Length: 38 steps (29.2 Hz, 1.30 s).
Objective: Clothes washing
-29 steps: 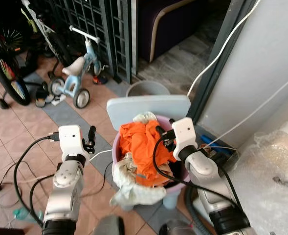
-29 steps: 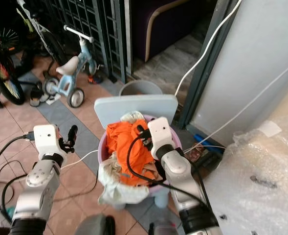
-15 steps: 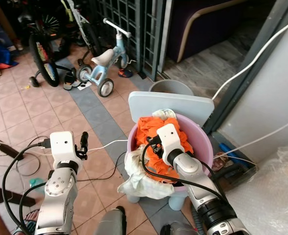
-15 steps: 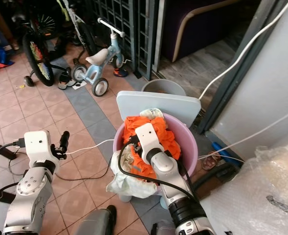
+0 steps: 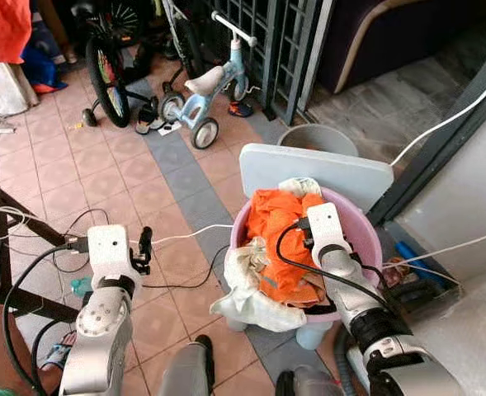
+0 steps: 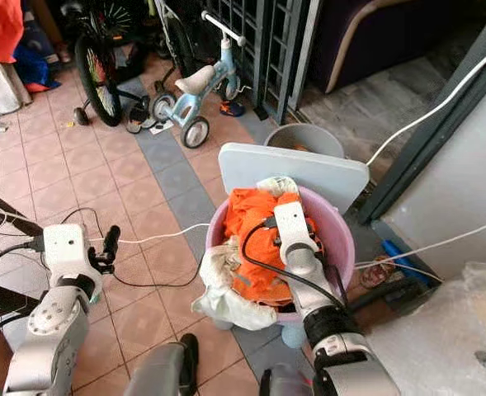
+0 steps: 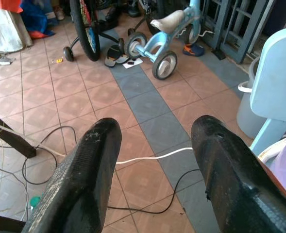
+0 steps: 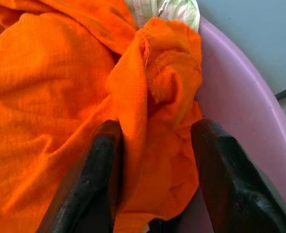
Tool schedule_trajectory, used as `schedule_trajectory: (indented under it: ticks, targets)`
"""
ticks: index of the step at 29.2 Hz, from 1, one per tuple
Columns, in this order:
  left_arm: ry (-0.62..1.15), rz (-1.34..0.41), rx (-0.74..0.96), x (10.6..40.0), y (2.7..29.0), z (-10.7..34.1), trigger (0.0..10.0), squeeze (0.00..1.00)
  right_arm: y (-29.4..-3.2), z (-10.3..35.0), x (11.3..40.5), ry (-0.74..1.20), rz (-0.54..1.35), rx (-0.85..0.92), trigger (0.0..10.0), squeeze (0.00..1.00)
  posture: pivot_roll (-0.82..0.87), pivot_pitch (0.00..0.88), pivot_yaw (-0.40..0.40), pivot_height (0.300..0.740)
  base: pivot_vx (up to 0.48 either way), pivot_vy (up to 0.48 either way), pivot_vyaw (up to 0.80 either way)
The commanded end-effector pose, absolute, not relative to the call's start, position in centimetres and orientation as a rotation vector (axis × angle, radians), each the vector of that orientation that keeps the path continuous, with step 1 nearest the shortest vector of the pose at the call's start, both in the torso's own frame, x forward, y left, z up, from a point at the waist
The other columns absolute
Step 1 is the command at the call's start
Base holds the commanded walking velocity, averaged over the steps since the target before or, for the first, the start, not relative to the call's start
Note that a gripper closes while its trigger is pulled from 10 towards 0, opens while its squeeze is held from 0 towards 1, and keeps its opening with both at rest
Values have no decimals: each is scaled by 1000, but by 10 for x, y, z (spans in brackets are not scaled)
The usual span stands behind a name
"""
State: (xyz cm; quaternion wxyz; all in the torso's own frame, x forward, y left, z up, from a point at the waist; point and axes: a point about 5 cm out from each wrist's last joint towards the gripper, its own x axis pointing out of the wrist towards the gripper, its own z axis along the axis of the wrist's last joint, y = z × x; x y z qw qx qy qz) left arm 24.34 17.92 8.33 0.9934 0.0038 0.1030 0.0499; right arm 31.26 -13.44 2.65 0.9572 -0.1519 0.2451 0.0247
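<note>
Our right gripper (image 8: 152, 179), jaws apart, straddles a fold of orange cloth (image 5: 280, 227) in the pink laundry basin (image 5: 360, 231); our left gripper (image 7: 155, 165) hangs spread above tiles.

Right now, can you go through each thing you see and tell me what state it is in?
Pink plastic laundry basin: heaped full, on a pale stool.
Orange garment: crumpled on top.
White cloth: draped over the basin's rim.
Right gripper: open, fingers around an orange fold.
Left gripper: open, holding nothing, above the tiled floor.
Blue tricycle: upright.
</note>
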Motion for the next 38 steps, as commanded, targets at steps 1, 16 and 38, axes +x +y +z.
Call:
schedule_trajectory:
  ticks: [1, 16, 38]
  targets:
    - [227, 104, 20, 243, 180, 81, 10000, 0, -128, 14, 305, 603, 75, -219, 10000, 0, 86, 168, 17, 740, 0, 0, 0]
    - [220, 94, 17, 258, 176, 80, 10000, 0, -94, 16, 309, 680, 122, 219, 0, 0, 71, 125, 15, 740, 0, 0, 0]
    - [188, 88, -1, 272, 168, 81, 10000, 0, -95, 27, 322, 611, 38, 400, 0, 0, 71, 72, 3, 740, 0, 0, 0]
